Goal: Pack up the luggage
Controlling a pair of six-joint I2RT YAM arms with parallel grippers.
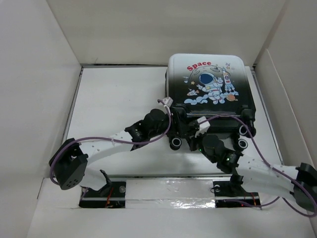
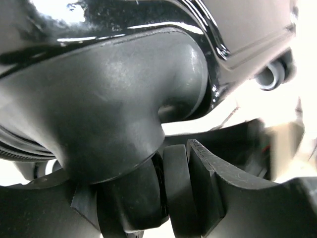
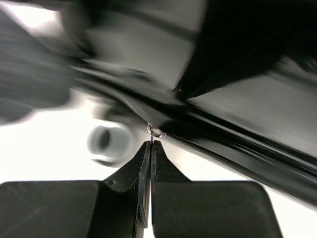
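Luggage lies closed, astronaut print up, on the far right of the table, its wheels toward the arms. At its near left corner the left gripper is clamped around a caster; further right, the right gripper has its fingers pressed together, with a small metal loop right at their tips

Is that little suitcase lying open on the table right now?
No, the luggage lies closed, with its astronaut-printed lid facing up in the overhead view.
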